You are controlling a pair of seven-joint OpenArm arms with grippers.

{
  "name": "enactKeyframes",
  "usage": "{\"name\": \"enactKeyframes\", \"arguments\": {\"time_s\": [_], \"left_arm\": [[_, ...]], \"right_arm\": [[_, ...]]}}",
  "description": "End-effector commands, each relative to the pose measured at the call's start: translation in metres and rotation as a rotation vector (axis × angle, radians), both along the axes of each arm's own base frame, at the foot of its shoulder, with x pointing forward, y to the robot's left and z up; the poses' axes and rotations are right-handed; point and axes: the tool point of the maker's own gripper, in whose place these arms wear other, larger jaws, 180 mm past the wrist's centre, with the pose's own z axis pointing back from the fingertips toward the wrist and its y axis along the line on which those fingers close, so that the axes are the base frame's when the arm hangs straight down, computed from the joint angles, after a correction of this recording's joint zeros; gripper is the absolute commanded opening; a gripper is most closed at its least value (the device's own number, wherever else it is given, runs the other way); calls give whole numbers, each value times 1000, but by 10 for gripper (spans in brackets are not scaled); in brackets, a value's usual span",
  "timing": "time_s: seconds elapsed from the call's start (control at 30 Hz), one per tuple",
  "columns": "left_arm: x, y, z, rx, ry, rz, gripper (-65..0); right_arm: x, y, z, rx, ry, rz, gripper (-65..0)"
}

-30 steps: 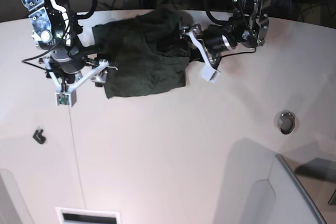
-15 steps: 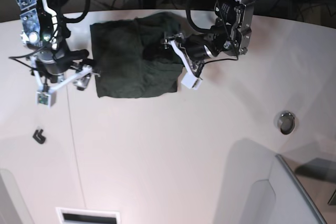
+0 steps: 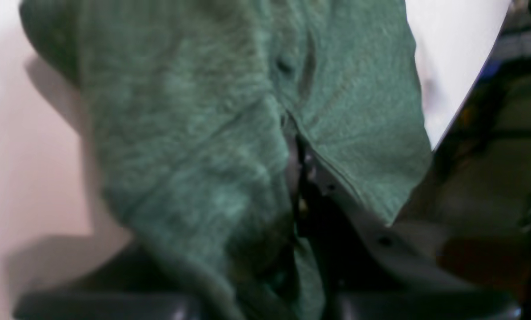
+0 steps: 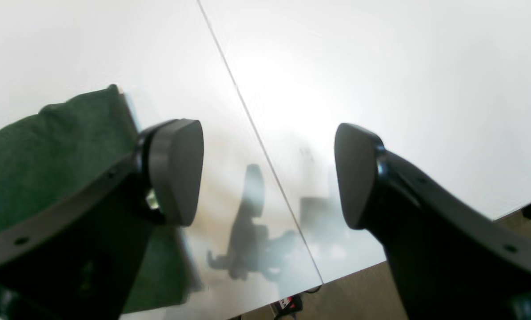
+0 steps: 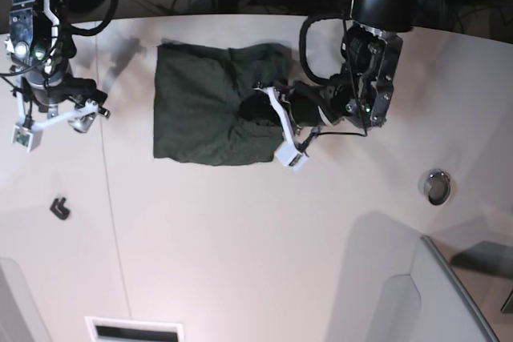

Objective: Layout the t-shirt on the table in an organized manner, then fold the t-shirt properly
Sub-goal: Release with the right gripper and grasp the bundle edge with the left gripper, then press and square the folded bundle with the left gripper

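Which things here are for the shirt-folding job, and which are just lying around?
For the job:
- the t-shirt, bunched, dark green
- the table it lies on
- the left tool, closing on the shirt's edge
- the right tool, open, off the shirt

Just lying around:
- the metal ring
- the small black piece

Bunched t-shirt point(image 3: 212, 146) hides the left hand point(image 3: 298, 178); the wrist view is blurred.

We see the dark green cloth t-shirt point(image 5: 204, 118) lying bunched and wrinkled (roughly a rectangle) on the far part of the smooth white table point(image 5: 240, 246).
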Motion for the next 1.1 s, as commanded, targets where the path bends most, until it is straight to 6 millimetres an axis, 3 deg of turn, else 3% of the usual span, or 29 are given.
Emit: {"name": "enactKeyframes", "arguments": {"time_s": [0.0,0.2,0.53,0.8,1.07], "left_arm": [[8,-1,14,14,-47,-59,-650],[19,13,23,234,-131,-348,-650],[44,46,12,713,-289,-792,-650],[64,18,-11,885,-416,-895,-650],[69,-32,-11,830,-523,-937,-650]], "right_arm": [[5,-6,9,-29,-35,2,-218],[5,-6,9,-31,-34,2,-218],[1,-6,7,-31,-25,2,-218],[-2,-6,5,-29,-16,2,-218],[-7,-6,2,-29,-3,1,-218]]}}
